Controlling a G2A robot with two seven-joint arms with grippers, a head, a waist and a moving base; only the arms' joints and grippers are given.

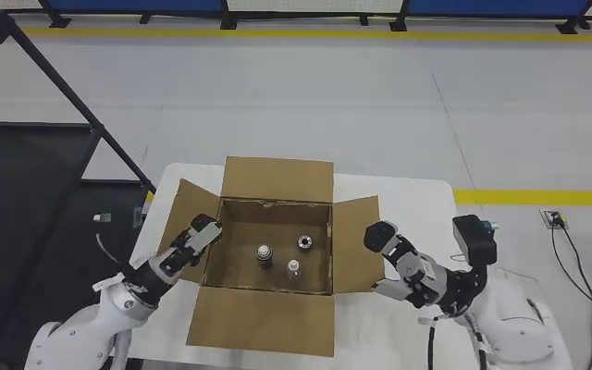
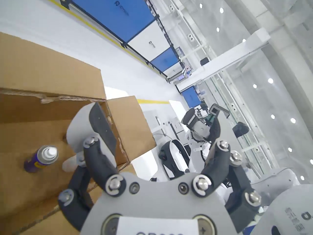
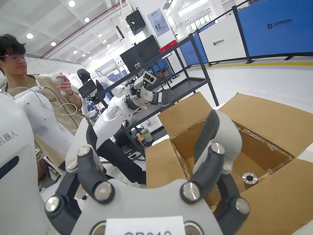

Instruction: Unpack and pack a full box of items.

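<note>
Three items stand on the floor of the box, all upright with their long axes vertical: a dark spray can, a metal cylinder and a clear bottle. They're clustered near the middle, close together but apart. All four box flaps are splayed open, and the box sits on the white table.

The left gripper is over the left flap, just outside the cavity. Its fingers are spread wide with nothing between them. From it the can lies inward and down, and it's the nearest item to this arm. The pale shape beside the can in the left wrist view is probably the clear bottle, but a finger half hides it.

The right gripper is over the right flap, also wide open and empty. The cylinder lies inward and below it, nearer this arm than the left.

The clear bottle is roughly between the two arms, so either could take it.

My read is that unpacking is in hand, with three items left. Since the items are vertical and the walls are deep, the next pick needs a top-down entry past the rim, not a side approach. The left arm taking the can looks like the shortest move. The main risk is clipping the bottle next to the can.
</note>
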